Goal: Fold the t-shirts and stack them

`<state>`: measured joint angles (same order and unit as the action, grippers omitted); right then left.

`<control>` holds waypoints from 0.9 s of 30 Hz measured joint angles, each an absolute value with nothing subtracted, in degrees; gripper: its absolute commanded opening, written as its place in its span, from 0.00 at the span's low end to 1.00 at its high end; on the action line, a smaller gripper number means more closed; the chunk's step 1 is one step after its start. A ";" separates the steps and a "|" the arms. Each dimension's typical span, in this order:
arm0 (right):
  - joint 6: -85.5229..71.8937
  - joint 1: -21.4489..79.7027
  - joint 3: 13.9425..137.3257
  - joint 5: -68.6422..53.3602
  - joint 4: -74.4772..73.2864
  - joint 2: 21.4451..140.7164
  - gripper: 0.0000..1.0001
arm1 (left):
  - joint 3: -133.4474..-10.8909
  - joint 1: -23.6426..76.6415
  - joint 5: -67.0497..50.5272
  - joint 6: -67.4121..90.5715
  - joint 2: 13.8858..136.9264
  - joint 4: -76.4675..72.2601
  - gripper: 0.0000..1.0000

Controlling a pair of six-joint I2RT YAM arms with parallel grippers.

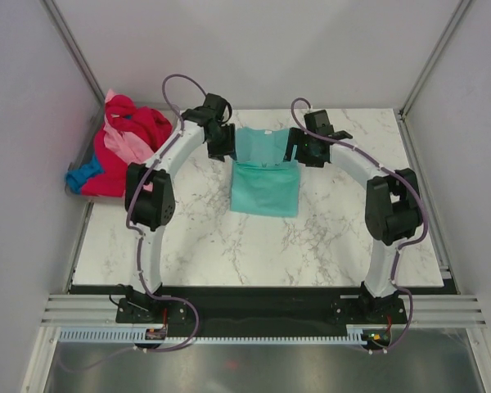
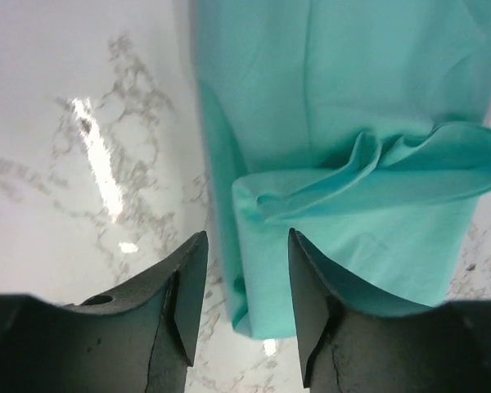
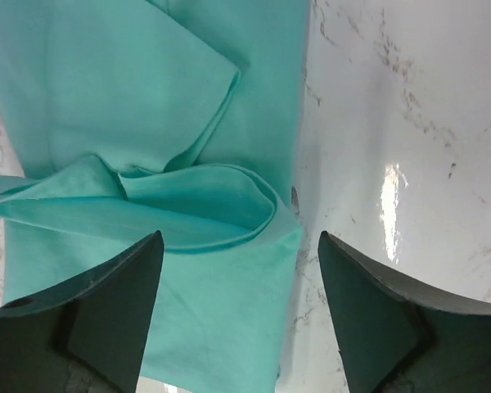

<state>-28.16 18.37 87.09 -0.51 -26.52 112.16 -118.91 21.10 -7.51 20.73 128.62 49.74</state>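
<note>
My teal shirt (image 1: 264,176) lies folded on the table (image 1: 188,237), toward its far edge, with its long axis running away from me. All the views show the rumpled fold. The left claw (image 2: 245,246) and right claw (image 3: 241,246) are spread, pinching nothing.

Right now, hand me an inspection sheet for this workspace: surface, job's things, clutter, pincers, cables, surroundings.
Surface: white marble-patterned tabletop, glossy, with glare spots.
Job's things: teal cloth t-shirt lies partly folded at centre-back; heap of crimson, pink and blue cloth t-shirts sits unfolded at the far-left corner.
Clutter: nothing seen.
Pincers: left pincer open at the teal shirt's left edge; right pincer open wide at its right edge; neither holds cloth.
Cables: purple cables loop along both arms, clear of the shirts.
Surroundings: plain grey enclosure walls.
</note>
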 measured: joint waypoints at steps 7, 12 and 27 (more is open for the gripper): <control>-26.26 17.21 81.65 -2.35 -25.85 103.94 0.85 | -97.38 25.65 -1.93 21.67 107.92 48.86 0.53; -29.34 17.23 64.66 -7.11 -19.90 88.82 0.78 | -85.03 31.83 -4.64 23.90 97.80 41.98 0.50; -35.33 19.07 50.04 -22.00 -5.17 90.94 0.66 | -75.37 29.26 -6.66 30.17 112.42 27.55 0.42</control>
<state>-35.33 19.07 50.04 -22.00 -5.17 90.94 -75.37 29.26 -6.66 30.17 112.42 27.55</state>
